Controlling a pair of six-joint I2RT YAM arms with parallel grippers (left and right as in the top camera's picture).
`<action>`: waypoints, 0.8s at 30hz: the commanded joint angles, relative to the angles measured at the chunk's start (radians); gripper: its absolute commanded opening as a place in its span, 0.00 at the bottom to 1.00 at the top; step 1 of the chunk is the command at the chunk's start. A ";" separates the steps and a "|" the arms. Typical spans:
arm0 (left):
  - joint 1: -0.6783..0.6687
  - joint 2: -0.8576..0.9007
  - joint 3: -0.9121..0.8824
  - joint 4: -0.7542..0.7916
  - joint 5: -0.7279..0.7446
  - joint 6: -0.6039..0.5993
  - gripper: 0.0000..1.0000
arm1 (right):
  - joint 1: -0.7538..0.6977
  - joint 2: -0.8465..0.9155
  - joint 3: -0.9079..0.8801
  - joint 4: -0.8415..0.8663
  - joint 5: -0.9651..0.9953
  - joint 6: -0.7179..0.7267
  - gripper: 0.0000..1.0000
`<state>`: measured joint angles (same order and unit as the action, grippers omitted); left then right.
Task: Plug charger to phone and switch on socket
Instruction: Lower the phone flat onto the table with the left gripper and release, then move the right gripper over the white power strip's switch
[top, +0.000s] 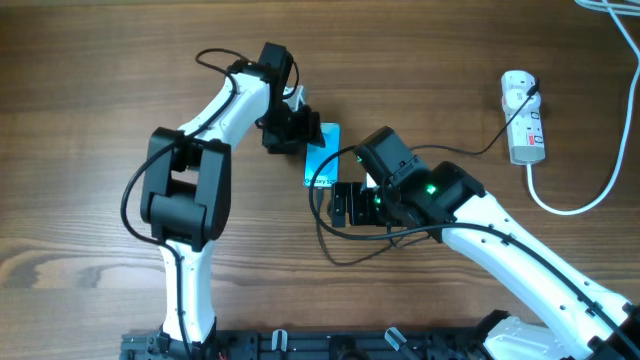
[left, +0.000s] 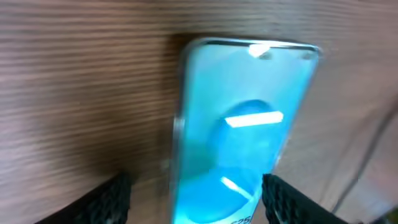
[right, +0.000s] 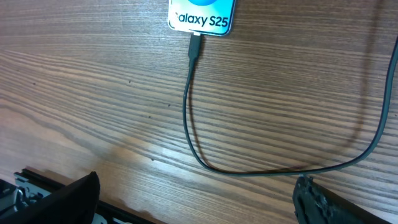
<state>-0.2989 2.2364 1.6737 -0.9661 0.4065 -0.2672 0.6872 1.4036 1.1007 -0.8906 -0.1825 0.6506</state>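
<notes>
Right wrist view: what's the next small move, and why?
Probably swing the right gripper, open and empty, toward the white power strip with red markings to press its switch. The connector of the thin black charger cable looks seated in the cyan-screened phone, so only switching on seems left.

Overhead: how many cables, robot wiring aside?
2. The black charger runs from the socket to the phone; the white lead loops right from the socket. More may be hidden.
</notes>
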 joint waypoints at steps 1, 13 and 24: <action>0.007 -0.028 -0.021 -0.017 -0.139 -0.056 0.76 | -0.001 0.008 -0.010 -0.006 -0.013 -0.002 1.00; -0.013 -0.788 -0.021 -0.150 -0.416 -0.142 1.00 | -0.742 0.036 0.518 -0.449 0.086 -0.238 1.00; -0.027 -0.840 -0.021 -0.407 -0.435 -0.141 1.00 | -1.187 0.373 0.514 -0.149 0.237 -0.257 1.00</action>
<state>-0.3225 1.3949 1.6569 -1.3697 -0.0109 -0.4023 -0.4976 1.7199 1.6077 -1.0706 -0.0376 0.4118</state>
